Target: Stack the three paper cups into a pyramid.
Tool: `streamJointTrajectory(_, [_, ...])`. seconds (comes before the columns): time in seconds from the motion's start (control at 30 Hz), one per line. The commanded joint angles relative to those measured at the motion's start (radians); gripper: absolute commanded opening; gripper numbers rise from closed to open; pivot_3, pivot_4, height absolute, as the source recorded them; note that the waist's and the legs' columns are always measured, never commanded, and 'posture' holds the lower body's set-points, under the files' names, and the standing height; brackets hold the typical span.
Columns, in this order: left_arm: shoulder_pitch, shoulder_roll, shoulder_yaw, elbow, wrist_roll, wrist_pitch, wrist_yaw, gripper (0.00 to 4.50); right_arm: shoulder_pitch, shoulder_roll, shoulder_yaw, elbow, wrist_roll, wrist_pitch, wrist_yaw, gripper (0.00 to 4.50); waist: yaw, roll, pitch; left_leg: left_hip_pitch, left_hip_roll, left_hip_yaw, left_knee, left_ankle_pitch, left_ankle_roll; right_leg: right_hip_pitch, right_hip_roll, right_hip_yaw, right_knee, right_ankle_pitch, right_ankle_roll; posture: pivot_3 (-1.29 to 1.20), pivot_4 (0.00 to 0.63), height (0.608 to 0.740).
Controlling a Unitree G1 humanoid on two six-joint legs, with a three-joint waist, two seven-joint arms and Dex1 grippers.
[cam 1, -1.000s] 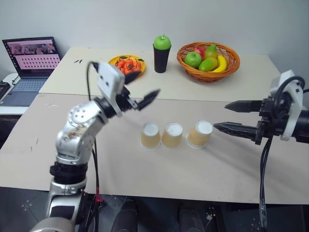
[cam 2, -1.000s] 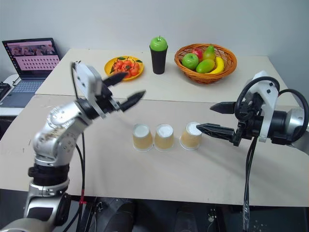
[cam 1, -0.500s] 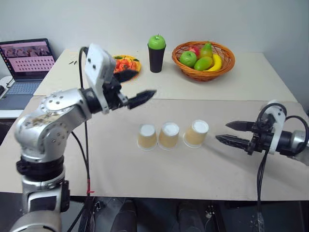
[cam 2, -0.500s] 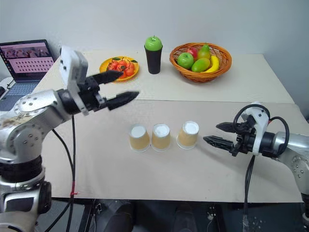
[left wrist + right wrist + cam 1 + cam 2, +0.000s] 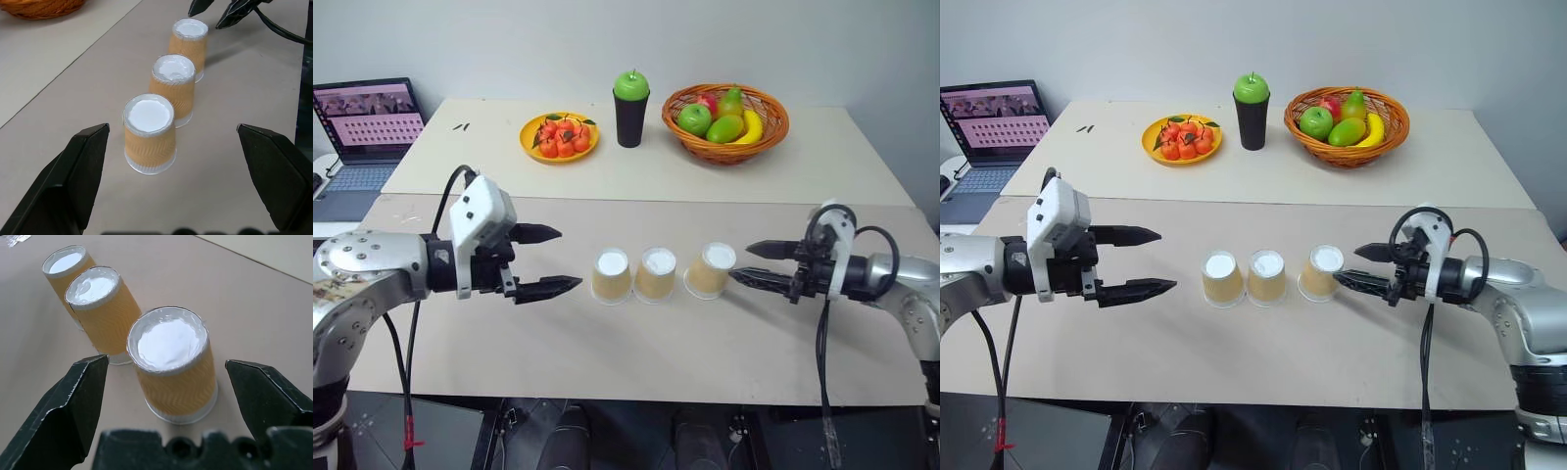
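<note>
- Three paper cups stand upside down in a row on the table [image 5: 636, 362], white bases up: left cup [image 5: 612, 276], middle cup [image 5: 656, 274], right cup [image 5: 710, 270].
- Left and middle cups nearly touch; the right cup stands just apart from the middle one, leaning a little.
- No cup is stacked yet.
- Left gripper [image 5: 551, 259] is near the left cup, on the side away from the middle cup, higher than its top; jaws spread wide, holding nothing.
- Right gripper [image 5: 750, 262] is just beside the right cup, on the side away from the middle cup; jaws released, empty, tips close to the cup wall.
- Beyond the middle cup, well apart: black cup with a green apple [image 5: 630, 95], fruit basket [image 5: 724, 111], yellow plate of small red fruit [image 5: 559, 136].
- Laptop [image 5: 367, 122] far off beyond the left gripper.
</note>
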Motion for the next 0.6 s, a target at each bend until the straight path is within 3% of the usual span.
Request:
streamJointTrajectory(0.03, [-0.003,0.005,0.03,-0.027,-0.008,-0.029,0.013,4.46,-0.034,0.011,-0.004,0.01,-0.014,-0.035,0.019,4.5,-0.001,0.0,0.0,0.0,0.0,0.0,0.0,0.0,0.0,0.0,0.0,0.0,0.0,0.0,0.0,0.0,0.15,0.739])
streamJointTrajectory(0.6, [-0.08,-0.022,-0.048,-0.009,0.001,-0.04,0.078,4.46,-0.104,0.125,0.076,0.088,-0.103,-0.092,0.031,4.5,-0.007,0.0,0.0,0.001,0.0,0.0,0.0,0.0,0.0,0.0,0.0,0.0,0.001,0.0,0.0,0.0,0.15,0.739])
